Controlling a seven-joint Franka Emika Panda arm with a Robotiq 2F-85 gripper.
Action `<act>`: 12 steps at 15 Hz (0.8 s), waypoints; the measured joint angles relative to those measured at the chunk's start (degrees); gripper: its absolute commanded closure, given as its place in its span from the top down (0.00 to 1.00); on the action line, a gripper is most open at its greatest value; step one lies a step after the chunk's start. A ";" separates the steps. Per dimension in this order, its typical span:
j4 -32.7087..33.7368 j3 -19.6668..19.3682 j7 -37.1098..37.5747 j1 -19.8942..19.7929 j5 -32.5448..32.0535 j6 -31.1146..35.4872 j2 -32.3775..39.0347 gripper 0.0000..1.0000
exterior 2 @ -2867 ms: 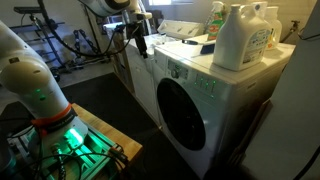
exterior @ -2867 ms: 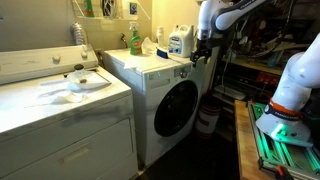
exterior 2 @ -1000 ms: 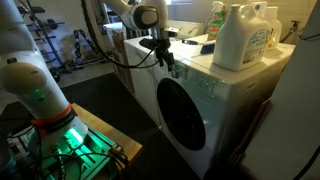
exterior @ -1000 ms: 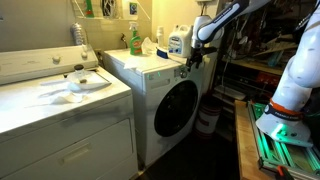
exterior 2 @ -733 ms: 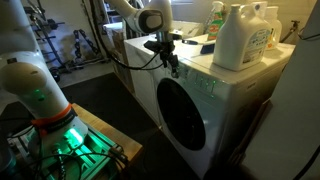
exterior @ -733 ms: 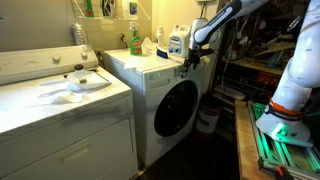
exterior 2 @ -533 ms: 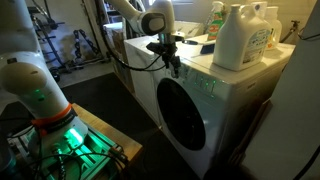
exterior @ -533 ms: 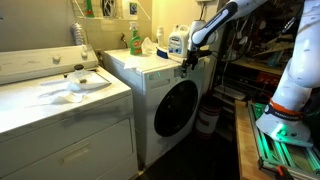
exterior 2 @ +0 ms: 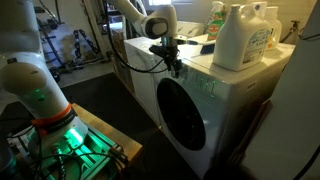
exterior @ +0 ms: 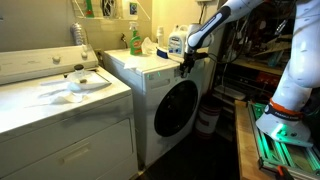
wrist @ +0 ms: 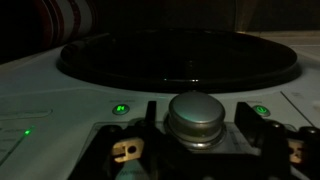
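1. At the far left in an exterior view, a white front-loading machine [exterior: 60, 100] carries a pale crumpled cloth [exterior: 75, 86] lying loose on its top.
2. Just beside it stands the front-loading washer [exterior: 160, 85]. Its flat top serves as a worktop [exterior: 150, 58]. A green bottle [exterior: 134, 40] and a blue-labelled jug [exterior: 177, 42] stand upright toward the back, which leaves the front edge free.
3. The dial [wrist: 195, 118] sits on the control panel along the washer's upper front, above the round door [exterior: 176, 108]. In the wrist view it is a silver knob with a small green lamp [wrist: 120, 108] near it, and the dark door glass shows beyond.
4. The claw [exterior: 185, 66] appears in both exterior views [exterior 2: 175, 68], tilted down against the panel. In the wrist view the claw [wrist: 200, 150] is released and grasps nothing. Its fingers [wrist: 125, 150] are spread to either side of the dial and appear clear of it. This straddling pose seems chosen to centre the knob between the pads.
5. A white bucket [exterior: 207, 118] stands on the floor beside the washer.
6. At the far right, the robot's base [exterior: 285, 120] glows green, and the arm reaches across from there to the panel.
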 measured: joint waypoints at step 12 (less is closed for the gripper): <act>0.50 1.67 -15.59 -4.59 18.43 -0.45 0.98 0.31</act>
